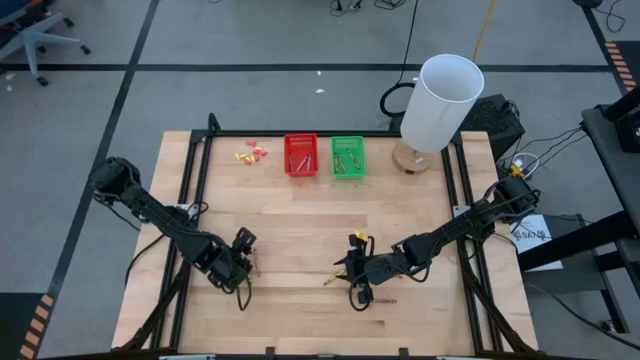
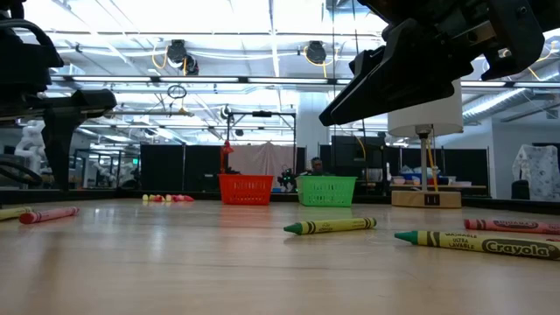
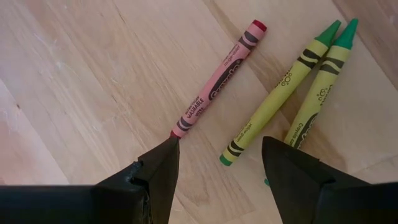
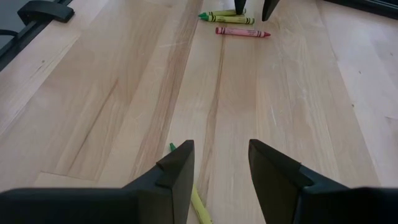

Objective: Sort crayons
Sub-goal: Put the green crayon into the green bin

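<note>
The left hand [image 3: 217, 165], fingers spread and empty, is hovering over a yellow-green wax crayon [image 3: 280, 93] on the table; it should straddle only that one, avoiding the reddish crayon [image 3: 217, 78]. The right hand [image 4: 221, 165] is hovering open too.

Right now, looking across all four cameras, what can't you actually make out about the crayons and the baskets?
- How many crayons lie in the red basket and green basket: too small in the high view, hidden by the walls in the low view.
- The second green crayon in the left wrist view: its lower end is covered by the left gripper.
- The green crayon under the right gripper: partly hidden by a finger.
</note>
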You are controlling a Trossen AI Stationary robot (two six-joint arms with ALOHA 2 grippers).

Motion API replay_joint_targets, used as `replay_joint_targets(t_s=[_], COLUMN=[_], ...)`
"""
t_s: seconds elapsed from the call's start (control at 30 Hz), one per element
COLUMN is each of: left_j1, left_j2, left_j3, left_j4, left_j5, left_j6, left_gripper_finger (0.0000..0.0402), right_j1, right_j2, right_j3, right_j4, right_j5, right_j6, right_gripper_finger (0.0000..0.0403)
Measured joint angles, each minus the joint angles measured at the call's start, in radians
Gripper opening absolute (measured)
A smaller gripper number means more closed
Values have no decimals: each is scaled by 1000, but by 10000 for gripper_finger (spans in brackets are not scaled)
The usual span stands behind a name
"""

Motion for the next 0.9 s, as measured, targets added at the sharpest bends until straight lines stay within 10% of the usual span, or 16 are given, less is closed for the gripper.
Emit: replay_joint_targets(t_s=[0.9], left_j1=[12], left_j2=[57], left_j3=[-6], left_j4=[91], left_j5=[63], left_j6=[72], left_gripper_finger=[200], right_j1=[0], right_j2=[0], right_j3=[0], right_j4=[0], right_j5=[0], right_j6=[-21], right_gripper_finger=[139])
